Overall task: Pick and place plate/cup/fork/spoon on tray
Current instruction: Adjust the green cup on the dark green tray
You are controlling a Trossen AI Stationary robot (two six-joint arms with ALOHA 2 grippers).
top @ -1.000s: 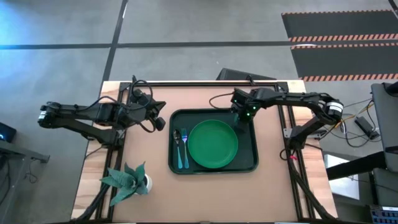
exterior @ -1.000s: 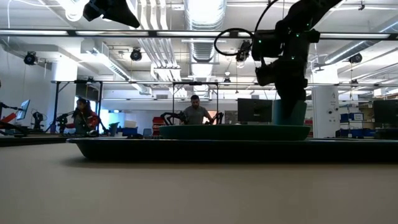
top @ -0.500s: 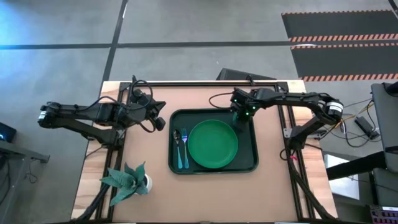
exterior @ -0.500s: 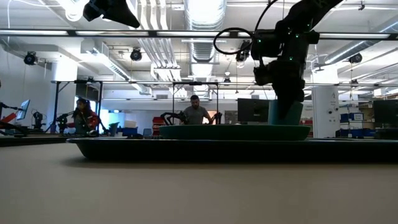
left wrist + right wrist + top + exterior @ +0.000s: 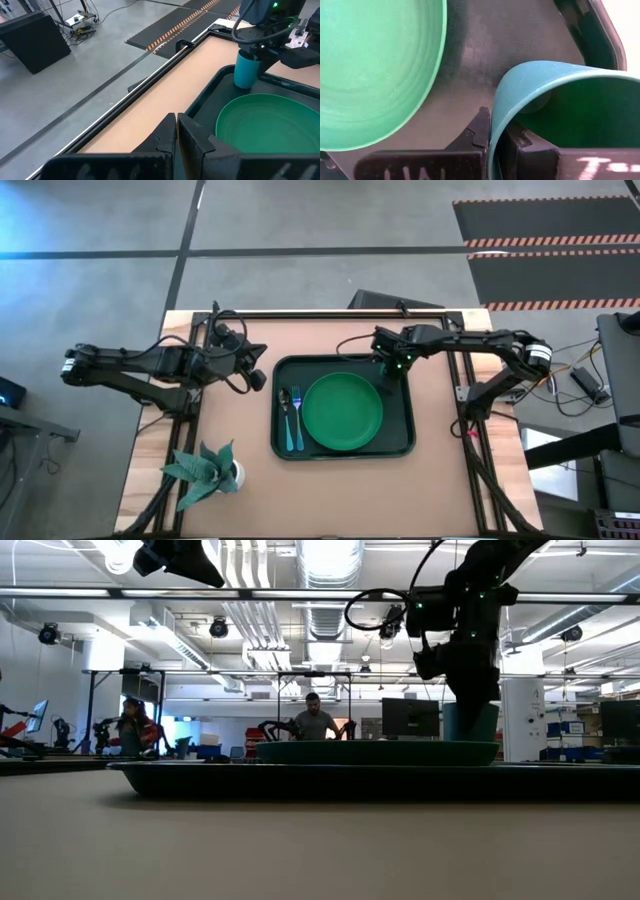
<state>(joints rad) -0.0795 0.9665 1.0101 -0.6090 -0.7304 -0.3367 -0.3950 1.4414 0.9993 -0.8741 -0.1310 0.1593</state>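
Observation:
The dark green tray [image 5: 400,452] lies at the table's middle. On it lie the green plate [image 5: 343,412], the fork [image 5: 296,418] and the spoon [image 5: 284,415], side by side left of the plate. My right gripper [image 5: 392,363] is over the tray's far right corner, shut on the green cup [image 5: 246,70], which stands upright there and also shows in the low view [image 5: 470,722]. My left gripper [image 5: 177,131] is shut and empty, above the table left of the tray [image 5: 258,377]. My right gripper holds the cup by its rim wall [image 5: 495,112], one finger outside [image 5: 476,131] and one inside the mouth [image 5: 520,141]. The fingers come from above, pointing down. The cup is upright in the tray's far right corner; I cannot tell whether its base rests on the tray floor.
A white pot with a green leafy plant [image 5: 205,470] stands at the table's near left. Bare table lies left, right and near of the tray. People and equipment show in the room beyond the far edge [image 5: 315,722].
My right gripper has stayed nearly still with the cup, which stays upright over the tray's far right corner.

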